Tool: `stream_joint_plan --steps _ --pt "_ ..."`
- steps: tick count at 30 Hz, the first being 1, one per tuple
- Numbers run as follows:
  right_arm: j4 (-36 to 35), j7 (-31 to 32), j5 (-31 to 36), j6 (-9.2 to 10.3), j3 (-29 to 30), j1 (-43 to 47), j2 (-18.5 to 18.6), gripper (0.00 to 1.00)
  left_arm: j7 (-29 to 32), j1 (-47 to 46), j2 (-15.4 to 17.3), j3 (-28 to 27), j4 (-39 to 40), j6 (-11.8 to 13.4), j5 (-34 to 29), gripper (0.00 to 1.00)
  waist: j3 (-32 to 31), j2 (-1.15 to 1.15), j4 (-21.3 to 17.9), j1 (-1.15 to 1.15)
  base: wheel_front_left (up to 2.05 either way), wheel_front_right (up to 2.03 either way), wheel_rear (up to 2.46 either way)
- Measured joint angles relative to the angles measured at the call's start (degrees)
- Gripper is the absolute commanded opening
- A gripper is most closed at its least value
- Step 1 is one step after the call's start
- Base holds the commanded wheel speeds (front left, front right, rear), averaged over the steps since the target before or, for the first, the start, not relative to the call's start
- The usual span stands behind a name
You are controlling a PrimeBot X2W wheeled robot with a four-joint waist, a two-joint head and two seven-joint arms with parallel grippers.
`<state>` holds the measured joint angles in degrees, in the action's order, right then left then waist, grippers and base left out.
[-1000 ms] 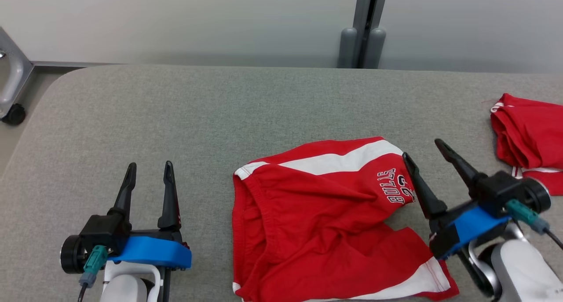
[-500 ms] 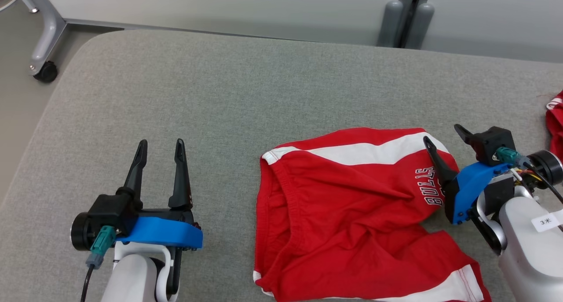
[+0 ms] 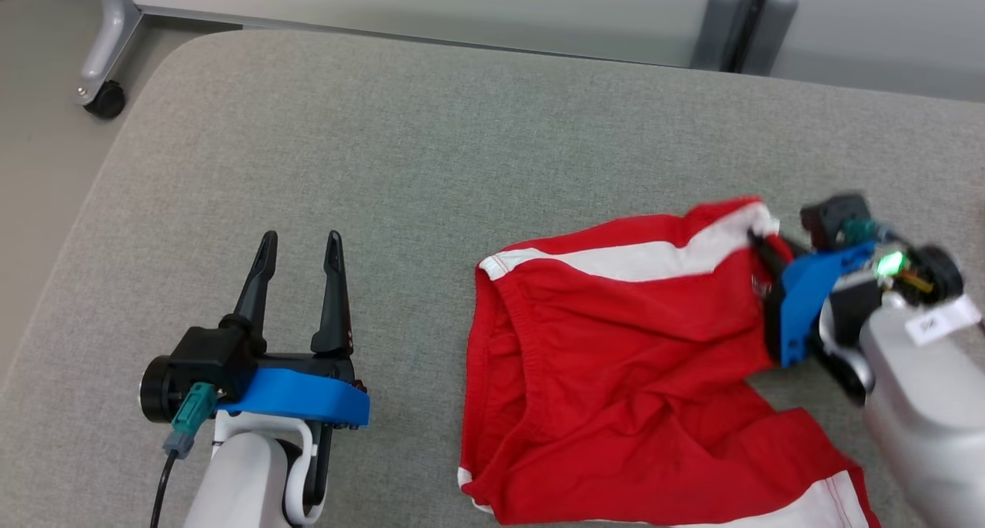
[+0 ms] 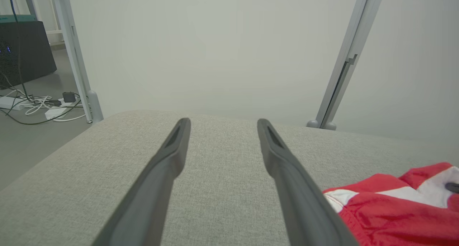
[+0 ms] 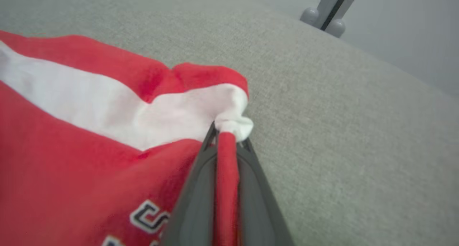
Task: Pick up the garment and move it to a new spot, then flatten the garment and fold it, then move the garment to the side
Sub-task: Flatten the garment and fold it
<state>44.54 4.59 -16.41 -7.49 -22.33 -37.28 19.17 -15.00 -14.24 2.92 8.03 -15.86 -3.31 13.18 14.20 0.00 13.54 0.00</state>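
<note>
The garment [image 3: 616, 359] is a pair of red shorts with white side stripes, lying rumpled on the grey padded table [image 3: 385, 151] right of centre. My right gripper [image 3: 758, 243] is shut on its far right hem corner; in the right wrist view the red and white cloth [image 5: 226, 138] is pinched between the two fingers and bunched at their tips. My left gripper [image 3: 300, 247] stands open over bare table to the left of the garment, nothing between its fingers. The left wrist view shows the garment's [image 4: 394, 206] edge at the lower right.
A wheeled metal frame leg [image 3: 104, 97] stands on the floor beyond the table's rounded far-left corner. A grey post [image 3: 742, 20] rises behind the far edge against the pale wall. Cables [image 4: 43, 106] lie on the floor at the left.
The right gripper has moved onto the garment's far right corner and shut on it, lifting and bunching that hem. The head camera has shifted, so the scene sits differently. The left gripper stays open.
</note>
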Motion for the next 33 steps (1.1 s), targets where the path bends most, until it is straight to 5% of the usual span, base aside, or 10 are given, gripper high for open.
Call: stream_joint_plan --steps 6,17,18,19,27,33 --pt "2.8 -2.5 -0.4 0.00 1.5 -10.3 -0.6 0.00 0.0 -1.3 0.0 1.7 -0.1 0.1 0.6 1.00 0.7 0.00 1.4 0.00 0.00 0.00 0.00" --pt "19.7 -13.8 5.5 0.00 11.8 -21.6 -5.1 0.00 0.0 -2.6 0.0 5.8 0.1 1.3 3.0 1.00 3.1 0.00 3.8 0.00 0.00 0.00 0.00" --pt "21.2 -14.4 6.2 0.00 12.4 -22.0 -5.6 0.32 0.0 -2.6 0.0 5.8 0.2 1.4 3.0 1.00 3.3 0.00 3.7 0.00 0.00 0.00 0.00" --pt "22.6 -14.4 6.7 0.00 12.7 -22.4 -6.2 1.00 0.0 -2.6 0.0 5.9 0.1 1.4 3.1 1.00 3.4 0.00 3.6 0.00 0.00 0.00 0.00" --pt "23.7 -18.9 8.8 0.00 10.8 -21.9 -8.4 1.00 0.0 -2.6 0.0 4.1 -0.2 1.5 1.8 1.00 2.5 0.00 1.2 0.00 0.00 0.00 0.00" --pt "11.5 -19.5 4.7 0.00 9.8 -14.2 -7.7 1.00 0.0 -0.1 0.2 0.6 -0.2 0.6 -0.9 1.00 0.2 0.00 -2.4 0.00 0.00 0.00 0.00"
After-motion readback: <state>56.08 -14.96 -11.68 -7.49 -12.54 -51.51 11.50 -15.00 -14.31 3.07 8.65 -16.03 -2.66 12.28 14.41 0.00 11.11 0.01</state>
